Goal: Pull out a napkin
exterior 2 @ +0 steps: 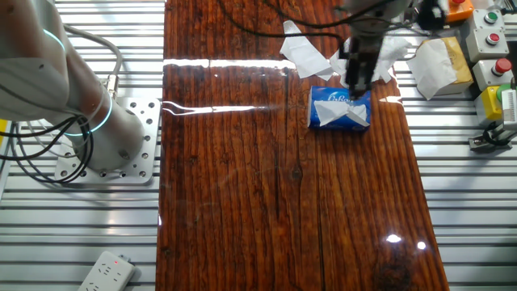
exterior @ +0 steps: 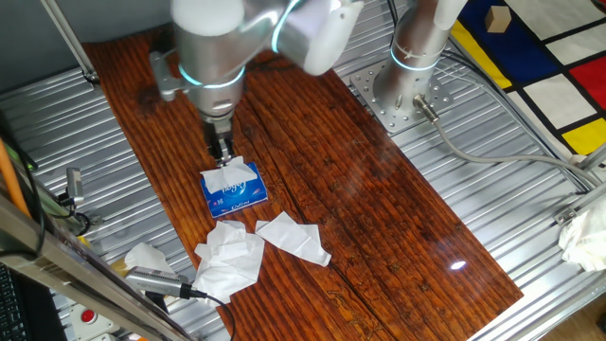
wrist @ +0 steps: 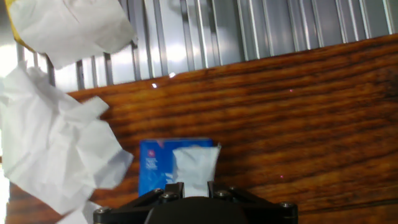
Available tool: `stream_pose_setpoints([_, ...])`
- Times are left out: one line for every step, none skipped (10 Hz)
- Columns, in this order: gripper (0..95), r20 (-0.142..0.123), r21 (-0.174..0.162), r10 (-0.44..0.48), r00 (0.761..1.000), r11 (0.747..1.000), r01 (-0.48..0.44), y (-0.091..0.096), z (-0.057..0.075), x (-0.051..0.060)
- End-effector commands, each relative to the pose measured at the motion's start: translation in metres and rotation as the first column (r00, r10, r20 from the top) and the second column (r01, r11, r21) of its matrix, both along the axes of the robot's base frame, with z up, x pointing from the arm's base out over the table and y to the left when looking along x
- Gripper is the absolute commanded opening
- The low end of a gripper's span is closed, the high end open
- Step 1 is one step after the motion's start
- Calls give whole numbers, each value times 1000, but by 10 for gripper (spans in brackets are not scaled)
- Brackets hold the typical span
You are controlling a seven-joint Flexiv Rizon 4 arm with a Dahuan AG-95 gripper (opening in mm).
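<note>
Near one long edge of the table, the blue pack point(exterior: 234, 190) lies flat, its long axis running 9 to 3 o'clock in one fixed view. Napkin point(wrist: 194, 169) rises upright from its top slot, loose below the gripper point(exterior: 223, 152) fingers. Loose tissues point(exterior: 230, 260) lie at 6 o'clock; bare wood extends toward 3 o'clock.

White napkin point(wrist: 194, 168) rises from a blue pack point(exterior: 234, 192) with white lettering; the tabletop point(exterior 2: 266, 186) is dark reddish-brown, streaked wood grain.
</note>
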State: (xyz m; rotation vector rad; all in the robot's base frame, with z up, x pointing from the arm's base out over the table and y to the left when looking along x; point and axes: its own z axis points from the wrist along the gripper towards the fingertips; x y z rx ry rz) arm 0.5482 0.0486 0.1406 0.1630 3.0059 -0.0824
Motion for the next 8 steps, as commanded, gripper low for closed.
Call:
stream_pose_setpoints([190, 15, 1, 2, 1000, 1000, -2, -5, -5, -8])
stream_pose_setpoints([190, 12, 1, 3, 1000, 1000, -3, -8, -6, -11])
stream_pose_setpoints([190, -1, 3, -1, 1000, 1000, 1, -10, -5, -14])
stream_pose_setpoints([190, -8, 7, -3, 1000, 1000, 3, -12, -5, -16])
stream_pose_setpoints([190, -6, 16, 1, 1000, 1000, -1, -14, -6, -19])
stream_pose_setpoints([190, -5, 39, -3, 1000, 999, 4, -15, -7, -19])
stream_pose_setpoints([190, -5, 52, -5, 1000, 999, 5, -15, -7, -19])
stream_pose_setpoints([190, -5, 50, -3, 1000, 999, 3, -15, -8, -19])
